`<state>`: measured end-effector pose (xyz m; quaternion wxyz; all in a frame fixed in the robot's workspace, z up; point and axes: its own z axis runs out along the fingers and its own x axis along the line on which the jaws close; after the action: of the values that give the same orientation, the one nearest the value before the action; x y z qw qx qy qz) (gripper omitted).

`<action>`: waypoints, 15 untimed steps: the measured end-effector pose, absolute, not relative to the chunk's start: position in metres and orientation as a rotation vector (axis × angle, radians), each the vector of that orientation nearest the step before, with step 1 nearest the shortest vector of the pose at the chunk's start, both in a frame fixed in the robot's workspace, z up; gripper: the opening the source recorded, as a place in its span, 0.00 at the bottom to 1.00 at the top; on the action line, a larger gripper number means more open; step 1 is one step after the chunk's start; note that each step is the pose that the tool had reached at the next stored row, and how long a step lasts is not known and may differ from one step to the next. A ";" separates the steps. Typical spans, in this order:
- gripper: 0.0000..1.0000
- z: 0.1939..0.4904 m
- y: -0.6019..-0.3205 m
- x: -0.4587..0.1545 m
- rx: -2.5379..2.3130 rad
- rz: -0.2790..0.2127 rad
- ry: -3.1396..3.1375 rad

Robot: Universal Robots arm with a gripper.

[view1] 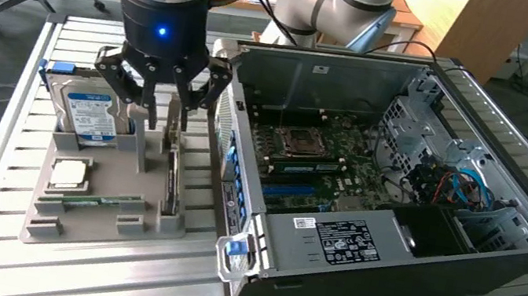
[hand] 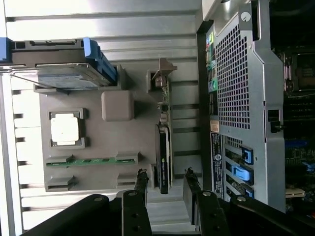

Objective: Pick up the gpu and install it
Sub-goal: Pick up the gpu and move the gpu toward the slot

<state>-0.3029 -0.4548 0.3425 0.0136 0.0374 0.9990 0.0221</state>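
gpu (view1: 173,173) is standing on edge in a slot of the grey tray (view1: 92,226), on the tray side lying nearest the open computer case (view1: 391,216); bracket end is pointing away from the fingers in the wrist view. Gripper (view1: 165,112) is hovering over that slot, holding nothing, jaws spreading part way. In the wrist view its fingers (hand: 141,179) are flanking the card (hand: 163,157), a gap showing on each side. Hard drive (view1: 89,112) is standing upright at the tray's far end, processor (view1: 69,174) lying flat, and memory stick (view1: 91,202) lying just beside it. Tray and case are sitting on the slatted metal table (view1: 62,279).
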 end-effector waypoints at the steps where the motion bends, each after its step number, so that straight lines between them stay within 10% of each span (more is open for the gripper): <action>1: 0.43 0.341 -0.455 -0.303 0.116 0.069 3.111; 15: 0.43 0.323 -0.455 -0.303 0.116 0.069 3.112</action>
<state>-0.3029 -0.4548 0.3226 0.0135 0.0374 0.9990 0.0221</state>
